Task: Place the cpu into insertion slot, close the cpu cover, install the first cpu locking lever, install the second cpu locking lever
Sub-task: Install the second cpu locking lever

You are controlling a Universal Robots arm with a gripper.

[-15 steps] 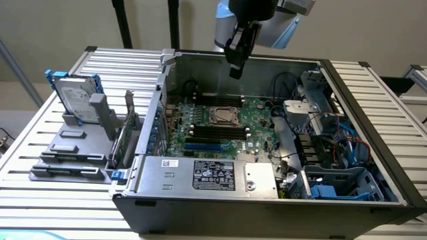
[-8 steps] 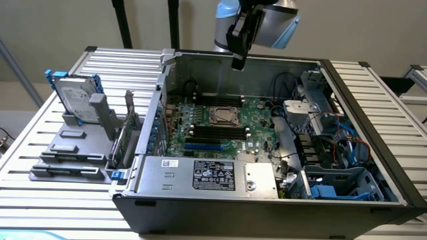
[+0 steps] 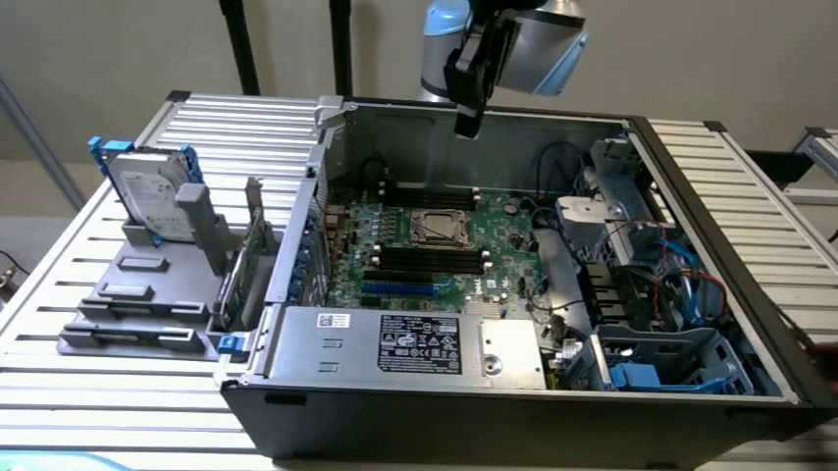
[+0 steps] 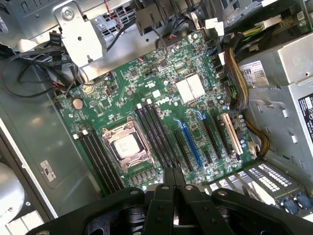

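Cpu work here centres on the insertion slot [image 4: 105, 133], and everything else is placed from it. The open computer case [image 3: 524, 422] walls it in, and the green board [image 3: 513, 228] carries it near the middle. Long black memory slots [image 4: 157, 134] flank it on two sides, running parallel to its edges. The cpu cover [image 4: 138, 159] seems to lie flat on the slot as a silvery frame. I cannot tell whether either lever is latched. Inside the frame's cutout sits the cpu [image 4: 125, 146], pale, square and level.

The gripper [image 3: 468, 126] hangs well above the slot, near the top of the case's rear wall and touching nothing. Its fingertips [image 4: 168, 177] are pressed together and hold nothing. From the wrist view, one bank of memory slots lies between them and the slot.
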